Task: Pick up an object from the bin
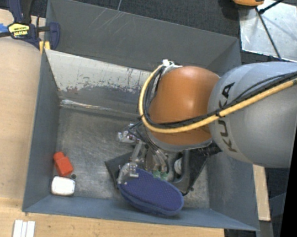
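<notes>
Clutter is thin at the left of the bin (45, 127): I see an orange-red block (63, 163) near the front-left corner and a white rounded lump (63, 186) just in front of it, the two close together and well apart from the tool. Toward the middle, a dark flat scrap (112, 166) lies on the floor just left of the gripper (129, 172), which hangs low over the front-centre of the floor. Whether the gripper is spread or pressed together I cannot tell; its tip is tucked under the wrist, and I see nothing plainly pinched in it. Just right of that tip and a little nearer the front lies the blue oval pad (153, 195), a padded, stitched-looking thing resting against the front wall. Its long axis runs left to right along that wall. The gripper sits at its left end, touching or nearly so; I cannot say which. I judge the next move turns on this: the bulk of the pad lies to the right and toward the front wall, so a grasp would want a small shift that way, closing across the short width rather than along the length. Further right, the orange cover (181, 103) and the grey arm (255, 115) hide the rest of the floor.
</notes>
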Available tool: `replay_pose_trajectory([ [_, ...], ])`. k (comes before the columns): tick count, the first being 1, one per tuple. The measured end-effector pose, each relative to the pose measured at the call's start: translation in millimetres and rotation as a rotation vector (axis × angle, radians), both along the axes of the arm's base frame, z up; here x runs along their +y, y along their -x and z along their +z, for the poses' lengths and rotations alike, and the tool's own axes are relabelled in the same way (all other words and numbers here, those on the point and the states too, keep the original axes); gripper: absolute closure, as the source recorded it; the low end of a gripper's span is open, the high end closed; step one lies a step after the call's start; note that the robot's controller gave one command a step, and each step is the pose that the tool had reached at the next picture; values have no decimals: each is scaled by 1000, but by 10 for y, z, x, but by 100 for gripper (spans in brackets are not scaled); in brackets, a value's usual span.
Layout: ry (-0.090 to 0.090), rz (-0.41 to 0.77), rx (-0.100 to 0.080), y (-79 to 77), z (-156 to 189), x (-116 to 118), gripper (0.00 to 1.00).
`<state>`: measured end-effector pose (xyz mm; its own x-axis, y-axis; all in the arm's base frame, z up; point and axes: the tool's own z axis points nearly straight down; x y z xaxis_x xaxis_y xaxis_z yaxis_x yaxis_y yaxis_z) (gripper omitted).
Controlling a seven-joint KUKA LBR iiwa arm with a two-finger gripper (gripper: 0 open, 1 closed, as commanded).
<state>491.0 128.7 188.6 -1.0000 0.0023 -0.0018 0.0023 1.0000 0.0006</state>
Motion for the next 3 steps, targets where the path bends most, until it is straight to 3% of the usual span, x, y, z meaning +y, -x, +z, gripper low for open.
replay_pose_trajectory([
  [1, -9, -7, -1, -357, -1080, -454, 0],
  [2, -3, -4, -12, -375, -1056, -480, 100],
  [3, 0, 120, -12, -625, 1551, -364, 100],
])
